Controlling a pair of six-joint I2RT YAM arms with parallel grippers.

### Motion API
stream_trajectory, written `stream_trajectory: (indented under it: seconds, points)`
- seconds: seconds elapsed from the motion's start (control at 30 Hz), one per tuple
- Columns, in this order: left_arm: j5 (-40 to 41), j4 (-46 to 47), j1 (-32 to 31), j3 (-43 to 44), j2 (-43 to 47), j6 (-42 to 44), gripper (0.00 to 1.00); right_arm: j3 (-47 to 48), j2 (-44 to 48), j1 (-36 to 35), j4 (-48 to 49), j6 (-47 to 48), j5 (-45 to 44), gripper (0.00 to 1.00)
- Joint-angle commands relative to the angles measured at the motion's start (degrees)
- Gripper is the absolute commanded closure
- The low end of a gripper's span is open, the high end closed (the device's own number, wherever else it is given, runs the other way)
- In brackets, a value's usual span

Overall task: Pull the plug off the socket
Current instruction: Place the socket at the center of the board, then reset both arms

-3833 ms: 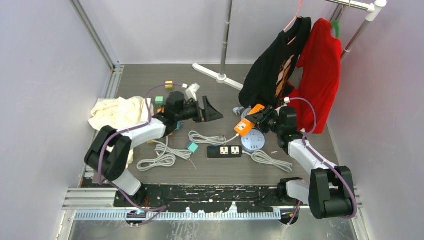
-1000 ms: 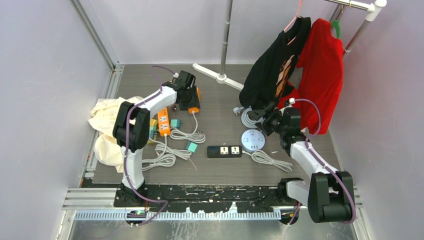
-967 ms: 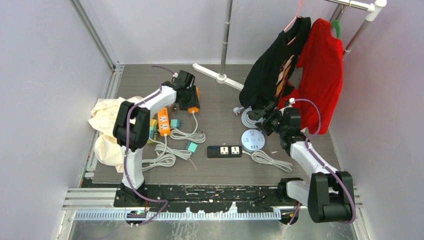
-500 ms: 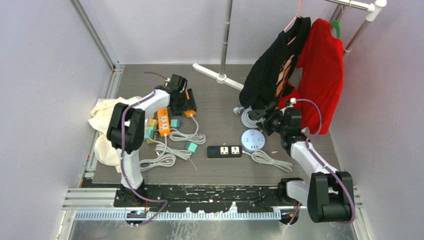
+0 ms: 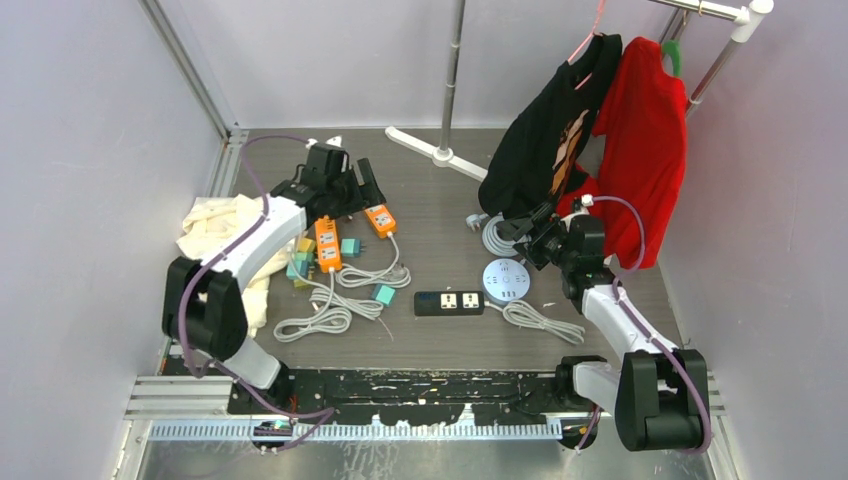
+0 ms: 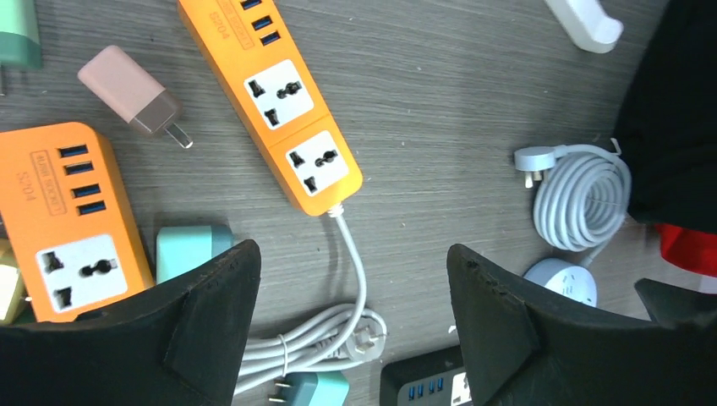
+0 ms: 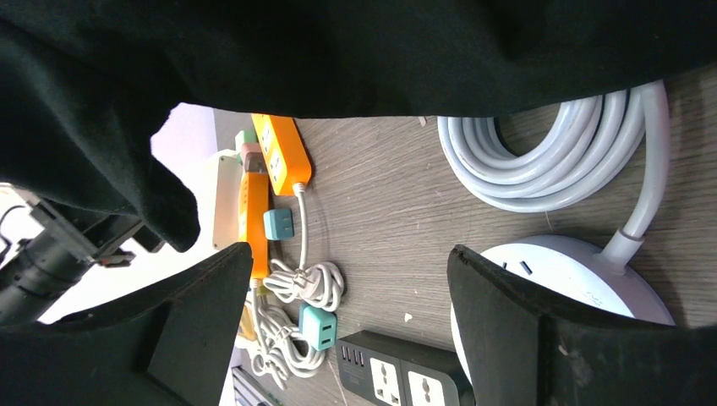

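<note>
An orange socket strip [image 6: 270,93] lies flat on the table, and both of its outlets that show are bare. A small pink plug [image 6: 131,89] lies loose beside it, touching nothing. My left gripper [image 6: 353,279] hangs open above the strip's far end, away from its cord, holding nothing. From the top view the left gripper [image 5: 352,192] is just left of that strip [image 5: 378,220]. My right gripper [image 5: 515,228] is open and empty under the black shirt, above the round white socket [image 7: 583,279].
A second orange strip [image 5: 325,243], two teal plugs [image 5: 350,246] [image 5: 384,293], coiled grey cords [image 5: 318,315] and a black strip [image 5: 449,302] lie mid-table. A white cable coil [image 6: 583,194] sits by the hanging black shirt [image 5: 550,130] and red shirt [image 5: 645,130]. A cream cloth [image 5: 215,225] lies left.
My left gripper has opened and let go of the orange strip, then drawn back to the left. The strip now lies uncovered on the table. The right arm has barely moved, but its gripper has also opened and let go of the strip.
</note>
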State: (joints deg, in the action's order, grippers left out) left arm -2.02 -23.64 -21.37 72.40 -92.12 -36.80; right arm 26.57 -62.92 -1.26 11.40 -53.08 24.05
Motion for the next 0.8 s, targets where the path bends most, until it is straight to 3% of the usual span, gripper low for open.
stream_trajectory:
  seconds: [0.0,0.23,0.43,0.57,0.77]
  points:
    - [0.2,4.5,0.3,-2.1,7.5,1.8,0.19,0.3,2.5,0.3,1.3,2.7,-0.2,0.1]
    - [0.0,7.0,1.6,-5.6,17.9,2.7,0.13,0.6,5.3,0.6,-1.1,7.5,0.9,0.1]
    - [-5.4,11.3,3.9,-9.3,26.1,1.5,0.0,2.6,9.7,1.1,-8.6,17.6,2.8,0.1]
    - [-9.5,13.9,4.9,-10.6,28.7,0.0,0.0,7.8,11.8,1.3,-19.0,26.8,5.5,0.09]
    - [-13.0,13.1,5.5,-8.4,29.8,-0.6,0.01,20.7,13.4,1.3,-41.5,46.7,6.4,0.0]
